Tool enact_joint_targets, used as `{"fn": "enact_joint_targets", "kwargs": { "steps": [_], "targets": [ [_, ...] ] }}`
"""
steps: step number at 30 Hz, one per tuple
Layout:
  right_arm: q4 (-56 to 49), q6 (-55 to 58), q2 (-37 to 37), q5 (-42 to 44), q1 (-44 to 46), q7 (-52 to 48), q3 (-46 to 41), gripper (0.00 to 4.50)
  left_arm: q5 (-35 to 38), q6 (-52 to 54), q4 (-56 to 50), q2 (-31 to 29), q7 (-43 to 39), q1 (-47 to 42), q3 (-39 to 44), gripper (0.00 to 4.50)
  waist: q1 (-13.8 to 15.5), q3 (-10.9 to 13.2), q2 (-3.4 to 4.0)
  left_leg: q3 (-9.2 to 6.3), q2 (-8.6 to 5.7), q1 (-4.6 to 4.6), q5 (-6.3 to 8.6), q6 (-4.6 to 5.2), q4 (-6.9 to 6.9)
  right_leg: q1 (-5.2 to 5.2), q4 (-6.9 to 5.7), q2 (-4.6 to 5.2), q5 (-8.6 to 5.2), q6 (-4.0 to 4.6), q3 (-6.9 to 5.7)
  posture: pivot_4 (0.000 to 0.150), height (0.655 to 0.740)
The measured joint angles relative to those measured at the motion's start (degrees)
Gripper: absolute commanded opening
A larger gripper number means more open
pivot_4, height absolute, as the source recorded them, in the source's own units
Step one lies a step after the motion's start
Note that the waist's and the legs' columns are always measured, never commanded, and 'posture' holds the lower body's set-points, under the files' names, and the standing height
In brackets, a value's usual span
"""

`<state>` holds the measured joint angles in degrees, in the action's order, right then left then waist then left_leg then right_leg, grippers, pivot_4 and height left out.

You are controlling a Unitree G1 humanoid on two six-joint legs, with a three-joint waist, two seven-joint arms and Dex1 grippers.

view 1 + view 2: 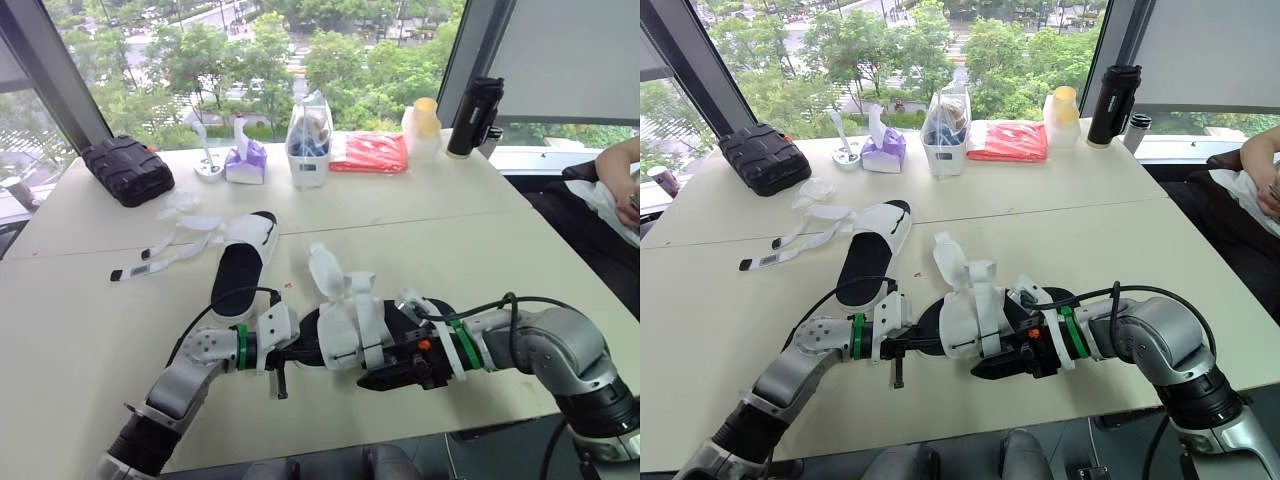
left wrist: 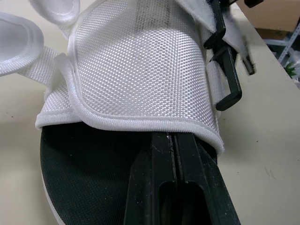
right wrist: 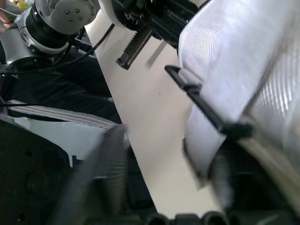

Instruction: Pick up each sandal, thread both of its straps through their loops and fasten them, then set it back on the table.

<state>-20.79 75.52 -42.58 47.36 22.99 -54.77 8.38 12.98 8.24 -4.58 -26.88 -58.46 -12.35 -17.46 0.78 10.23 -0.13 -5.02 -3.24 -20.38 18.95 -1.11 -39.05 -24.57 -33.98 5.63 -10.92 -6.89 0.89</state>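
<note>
One sandal [image 1: 345, 320], black sole with a white woven upper and loose white straps, lies between my two grippers near the table's front edge. My left gripper [image 1: 300, 355] reaches in from the left. In the left wrist view its fingers [image 2: 187, 187] are pressed together, shut, lying on the black insole under the white upper. A black plastic loop [image 2: 225, 70] sits at the upper's side. My right gripper [image 1: 385, 378] is closing on the sandal's near side from the right. The second sandal [image 1: 243, 268] lies flat farther back, its white straps [image 1: 165, 255] spread out to the left.
Along the table's far edge stand a black pouch [image 1: 125, 170], a tissue pack [image 1: 245, 160], a clear bag [image 1: 308, 135], a red packet [image 1: 368, 152], a yellow-lidded jar [image 1: 424, 125] and a black bottle [image 1: 474, 115]. A person's arm [image 1: 620, 165] shows at the right.
</note>
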Motion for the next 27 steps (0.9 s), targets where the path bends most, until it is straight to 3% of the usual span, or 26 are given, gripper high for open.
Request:
{"fn": "enact_joint_targets", "kwargs": {
  "steps": [2, 3, 7, 19, 27],
  "targets": [
    [0.6, 0.0, 0.0, -0.1, 0.1, 0.3, 0.3, 0.17, 0.0, 0.0, -0.2, 0.0, 0.1, 0.2, 0.0, 0.0, 0.0, 0.0, 0.0, -0.01, 0.0, 0.0, 0.0, 0.0, 0.0, 0.0, 0.01, 0.0, 0.0, 0.0, 0.0, 0.15, 0.74],
    [1.0, 0.0, 0.0, -0.2, 0.1, 0.4, 0.5, 0.06, 0.0, 0.0, -0.2, 0.0, 0.1, 0.2, 0.0, 0.0, 0.0, 0.0, 0.0, 0.0, 0.0, -0.01, 0.0, 0.0, 0.0, 0.0, 0.01, 0.0, 0.0, 0.0, 0.0, 0.15, 0.74],
    [0.6, 0.0, -1.1, -0.4, 0.0, 0.3, 1.3, 0.06, 0.0, 0.0, -0.2, 0.0, 0.1, 0.2, 0.0, 0.0, 0.0, 0.0, 0.0, 0.0, 0.0, -0.01, 0.0, 0.0, 0.01, -0.01, 0.01, 0.0, 0.0, 0.0, 0.0, 0.15, 0.74],
    [-10.9, -3.0, -16.5, 1.2, -9.5, -8.6, 4.7, 0.06, 0.0, 0.0, -0.2, 0.1, 0.5, 0.2, -0.1, 0.0, 0.0, 0.0, -0.01, 0.01, 0.01, 0.01, 0.04, 0.06, -0.01, 0.05, 0.07, 0.01, -0.19, -0.28, -0.02, 0.15, 0.74],
    [-12.8, -4.7, -18.8, 1.8, -9.7, -10.9, 4.6, 0.06, 0.0, 0.0, -0.3, 0.1, 0.5, 0.3, -0.2, 0.0, 0.1, 0.0, -0.01, -0.01, 0.01, 0.0, 0.04, 0.06, 0.0, 0.05, 0.08, 0.01, -0.2, -0.29, -0.02, 0.15, 0.74]
  ]
}}
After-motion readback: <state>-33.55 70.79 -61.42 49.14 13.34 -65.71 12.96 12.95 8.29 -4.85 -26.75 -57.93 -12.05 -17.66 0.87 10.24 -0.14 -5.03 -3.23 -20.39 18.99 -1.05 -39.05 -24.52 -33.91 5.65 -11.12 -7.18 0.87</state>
